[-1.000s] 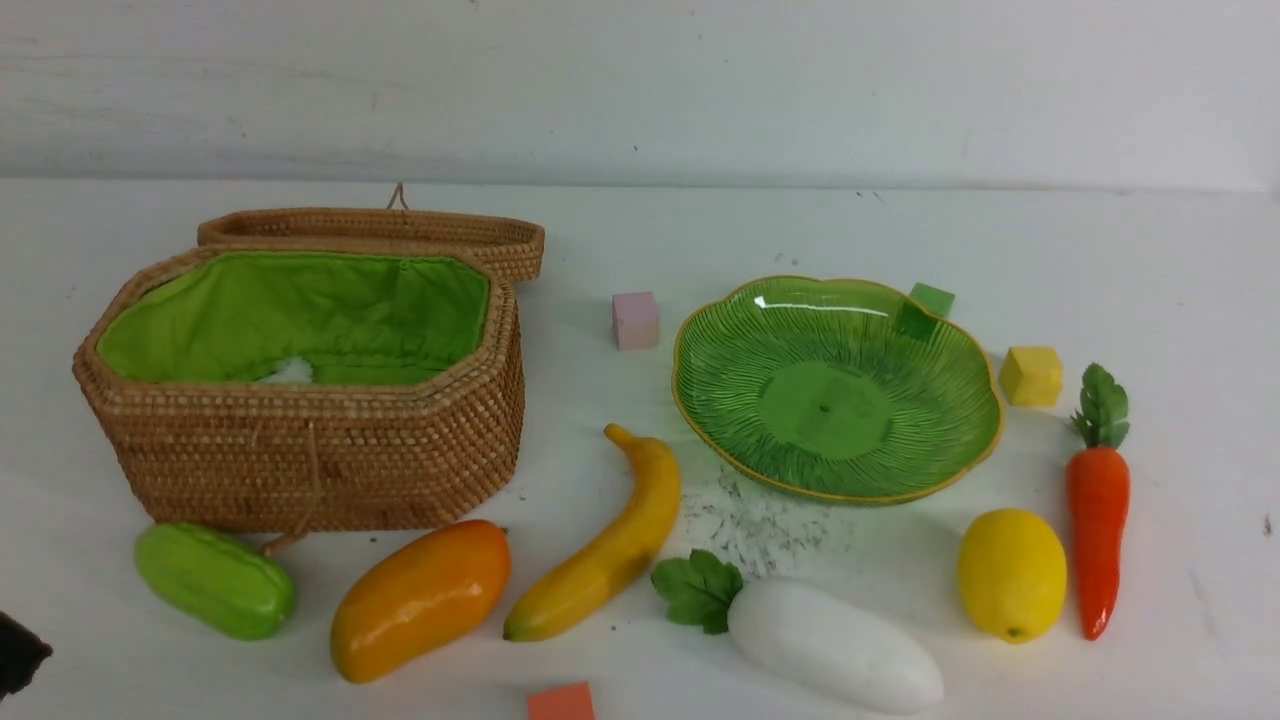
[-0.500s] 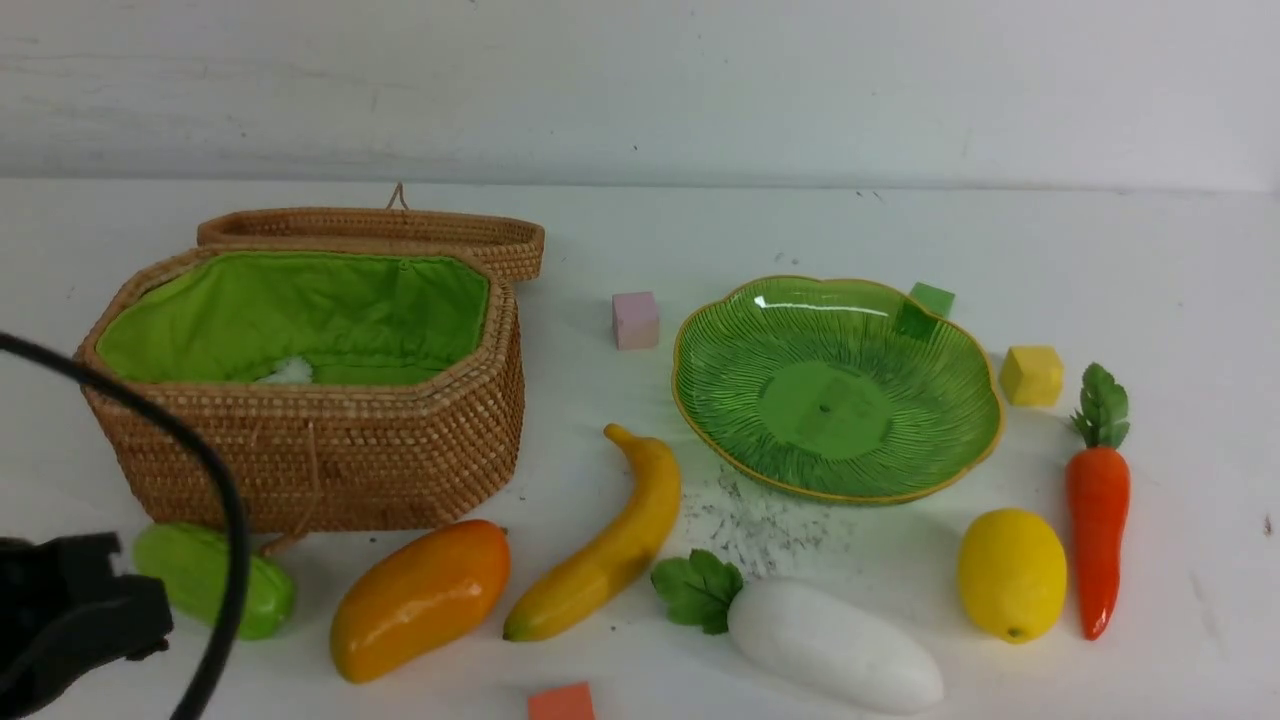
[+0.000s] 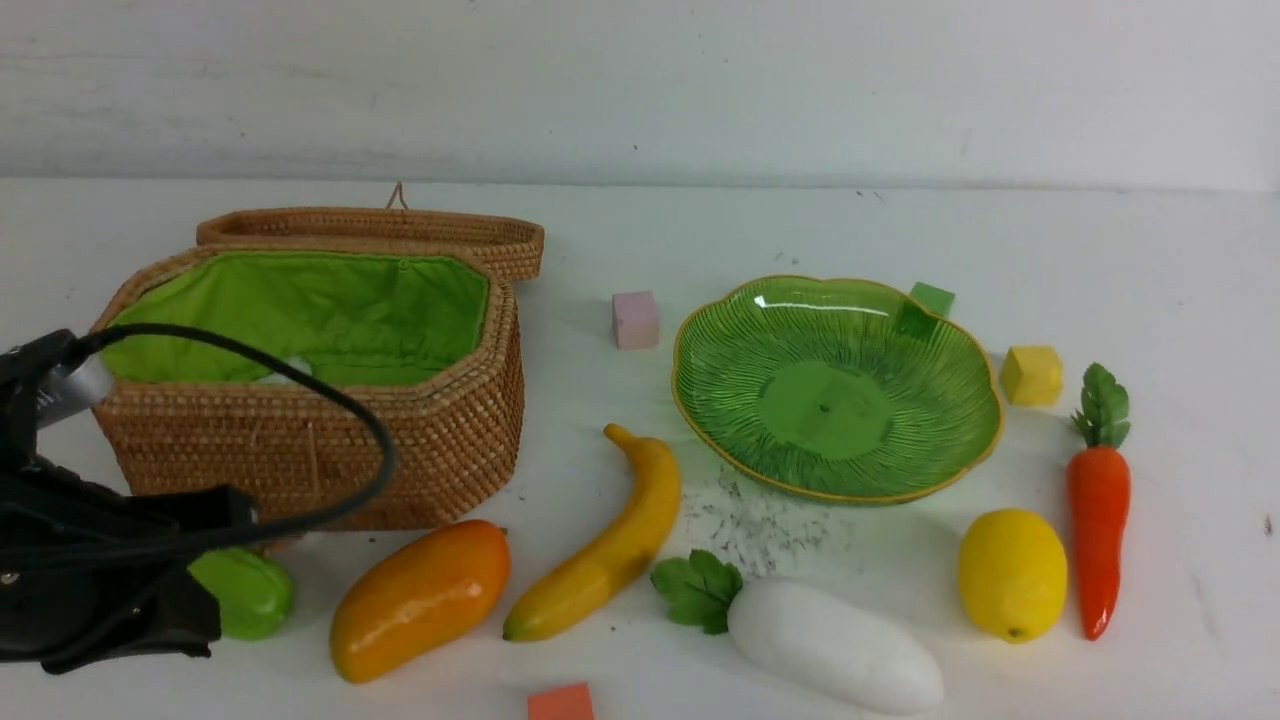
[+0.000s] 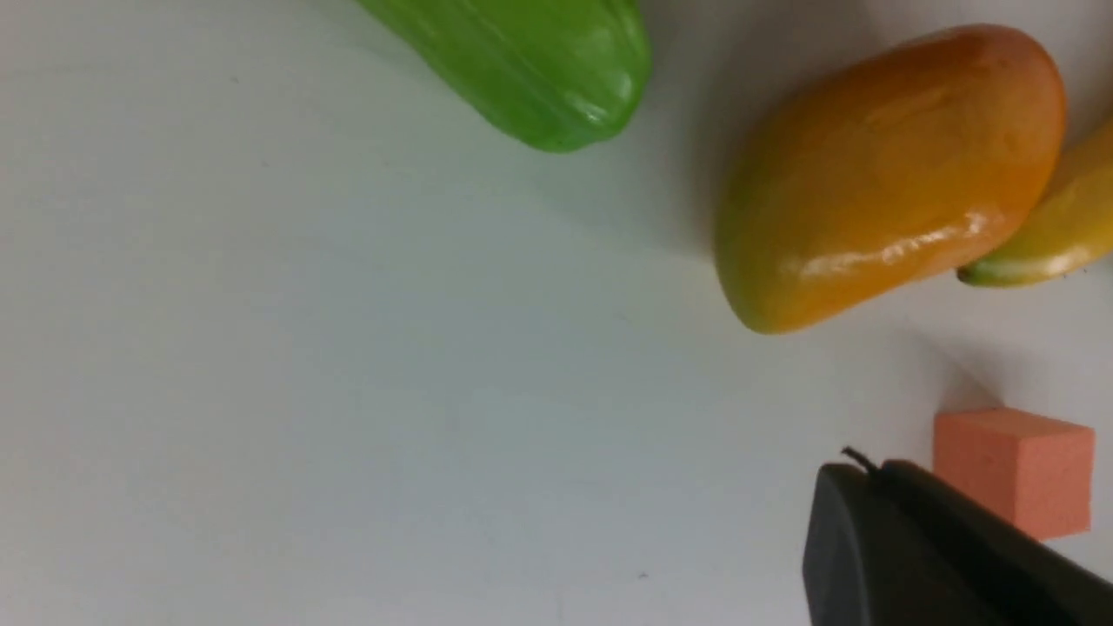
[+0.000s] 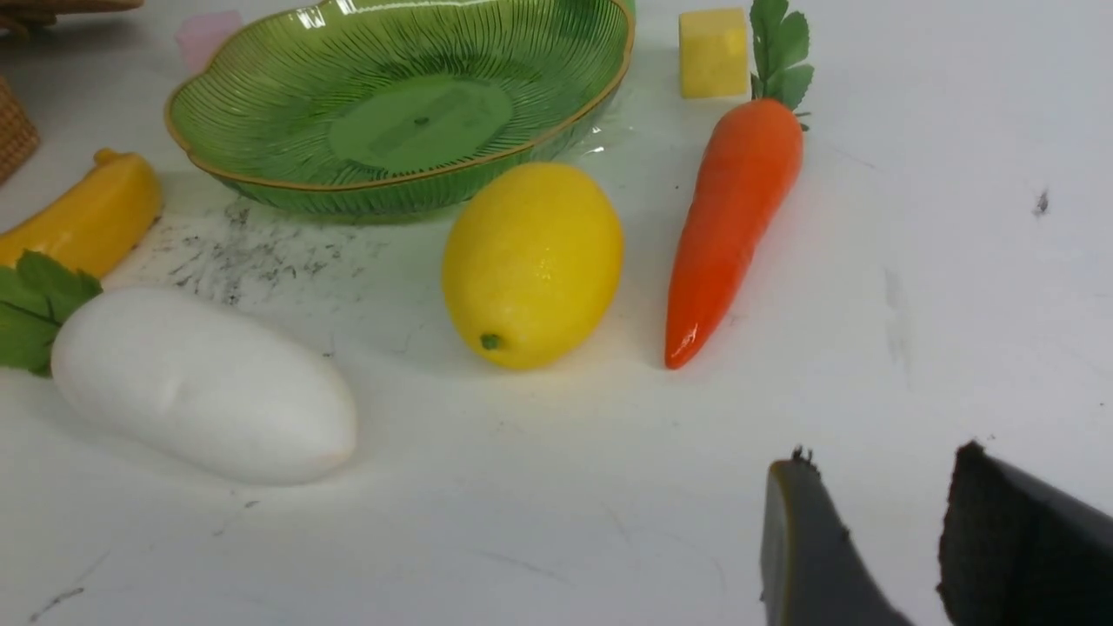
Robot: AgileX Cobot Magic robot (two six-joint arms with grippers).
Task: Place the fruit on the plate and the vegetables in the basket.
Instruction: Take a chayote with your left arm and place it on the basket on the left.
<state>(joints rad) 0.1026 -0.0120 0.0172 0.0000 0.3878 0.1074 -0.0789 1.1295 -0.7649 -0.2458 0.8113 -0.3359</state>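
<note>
The open wicker basket (image 3: 320, 450) stands at the left, the green plate (image 3: 836, 385) right of centre with nothing on it. Along the front lie the green gourd (image 3: 248, 592), mango (image 3: 420, 598), banana (image 3: 612, 545), white radish (image 3: 832, 645), lemon (image 3: 1012, 572) and carrot (image 3: 1097, 525). My left arm (image 3: 100, 575) hangs at the lower left and covers the gourd's left end. The left gripper (image 4: 869, 471) is shut and holds nothing, a little way from the gourd (image 4: 530, 65) and mango (image 4: 887, 169). The right gripper (image 5: 878, 461) is open and bare, short of the lemon (image 5: 532, 261) and carrot (image 5: 730, 209).
Small cubes lie about: pink (image 3: 635, 319), green (image 3: 930, 300) behind the plate, yellow (image 3: 1031, 375), and orange (image 3: 561, 702) at the front edge, close to my left fingers. The basket lid (image 3: 380, 232) lies open behind it. Grey scuffs mark the table before the plate.
My left arm has come in from the lower left corner and moved up and right, now covering part of the gourd and the basket's front. No object has moved.
</note>
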